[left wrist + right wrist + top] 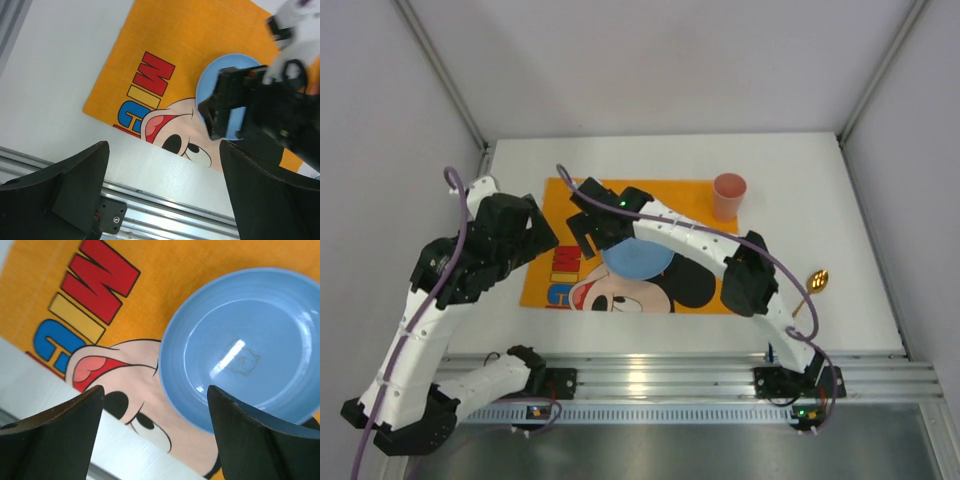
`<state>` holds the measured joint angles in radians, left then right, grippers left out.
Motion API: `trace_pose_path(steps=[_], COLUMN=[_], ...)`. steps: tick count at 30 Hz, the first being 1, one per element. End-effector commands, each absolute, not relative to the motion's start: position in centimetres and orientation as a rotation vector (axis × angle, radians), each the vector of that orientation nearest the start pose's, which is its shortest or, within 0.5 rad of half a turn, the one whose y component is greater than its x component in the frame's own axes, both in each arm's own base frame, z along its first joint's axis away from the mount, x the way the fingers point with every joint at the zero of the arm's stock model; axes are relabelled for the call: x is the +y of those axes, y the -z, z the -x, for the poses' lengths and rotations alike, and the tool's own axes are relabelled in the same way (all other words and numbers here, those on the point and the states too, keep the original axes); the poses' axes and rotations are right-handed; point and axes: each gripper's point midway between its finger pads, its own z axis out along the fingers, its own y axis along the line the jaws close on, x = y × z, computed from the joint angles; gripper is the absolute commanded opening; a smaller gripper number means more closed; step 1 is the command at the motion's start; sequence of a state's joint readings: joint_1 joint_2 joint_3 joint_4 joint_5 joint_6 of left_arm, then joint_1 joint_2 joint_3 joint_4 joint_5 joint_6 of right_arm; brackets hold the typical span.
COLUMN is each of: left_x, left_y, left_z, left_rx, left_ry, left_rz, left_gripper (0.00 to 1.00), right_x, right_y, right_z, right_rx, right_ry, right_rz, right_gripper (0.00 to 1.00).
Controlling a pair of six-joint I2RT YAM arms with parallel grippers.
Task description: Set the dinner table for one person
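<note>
The white dinner table (800, 170) carries an orange Mickey Mouse placemat (665, 195). A blue plate (638, 258) lies on the placemat, empty. My right gripper (588, 238) is open and hovers just above the plate's left edge; in the right wrist view the plate (240, 350) lies under the right finger, and the gripper (155, 432) holds nothing. My left gripper (542, 240) is open and empty over the placemat's left edge. The left wrist view shows the gripper (162, 197), the plate (225, 75) and the right gripper (240, 105) over it.
A pink cup (729, 195) stands upright at the placemat's far right corner. A gold spoon (816, 281) lies on the bare table to the right of the placemat. Silver aluminium rails (670, 375) run along the near edge. Grey walls enclose the table.
</note>
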<state>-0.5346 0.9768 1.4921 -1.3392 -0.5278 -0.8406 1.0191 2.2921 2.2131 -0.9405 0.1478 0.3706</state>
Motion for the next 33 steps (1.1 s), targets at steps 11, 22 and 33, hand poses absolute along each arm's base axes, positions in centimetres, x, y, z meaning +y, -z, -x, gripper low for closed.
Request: trace_pose_path(steps=[11,22,33], left_x=[-13.0,-17.0,-16.3], left_y=[-29.0,-23.6,-19.6], left_z=[-26.7,-28.2,-26.8], left_rx=[2.224,2.309,2.352], left_ry=[0.34,0.452,0.43], left_rz=[0.353,0.236,0.223], left_gripper=[0.95,0.95,0.96], right_x=[12.1,0.0,-3.0], right_y=[-23.9,-10.9,-5.8], right_z=[-30.6,-23.3,-19.5], right_rx=[2.357,2.619,2.595], right_ry=[-0.498,-0.111,0.003], right_rz=[-0.402,-1.02,-1.367], right_gripper=[0.86,0.85,0.76])
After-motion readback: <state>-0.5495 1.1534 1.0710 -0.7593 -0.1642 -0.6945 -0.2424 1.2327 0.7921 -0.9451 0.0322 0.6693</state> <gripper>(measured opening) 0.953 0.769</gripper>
